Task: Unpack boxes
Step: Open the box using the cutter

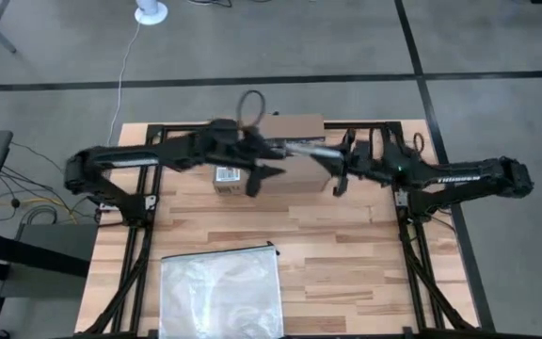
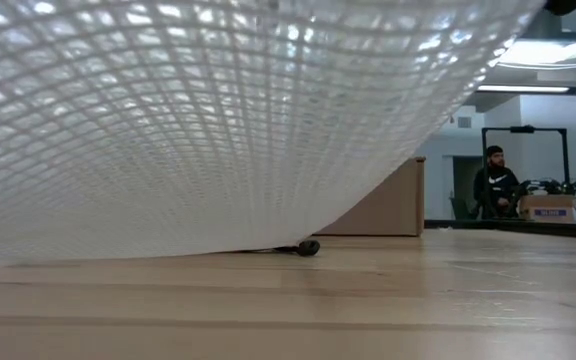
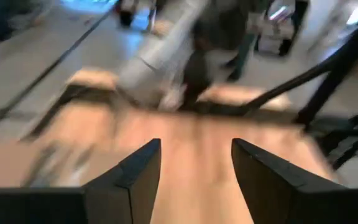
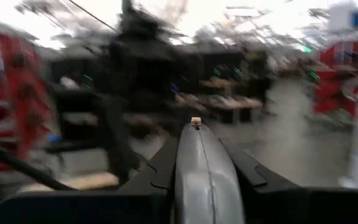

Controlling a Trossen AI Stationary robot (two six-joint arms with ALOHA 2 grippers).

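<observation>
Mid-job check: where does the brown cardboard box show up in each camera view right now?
High view: cardboard box at the table's far middle, between both grippers, partly hidden by them.
Low view: its plain brown side right of centre, behind the clear mesh bag.
Left wrist view: too blurred to pick it out.
Right wrist view: not seen.
Shared landmark: the clear bag, near edge in high view.

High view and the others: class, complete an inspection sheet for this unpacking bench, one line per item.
Surface: wooden table.
Job's things: cardboard box at the far side, between both arms.
Clutter: clear zip bag lying flat at the near edge.
Hands: left hand open, empty, at the box; right hand shut on grey tool.
Cables: white cable on the floor.
Surroundings: person beyond the table.
</observation>
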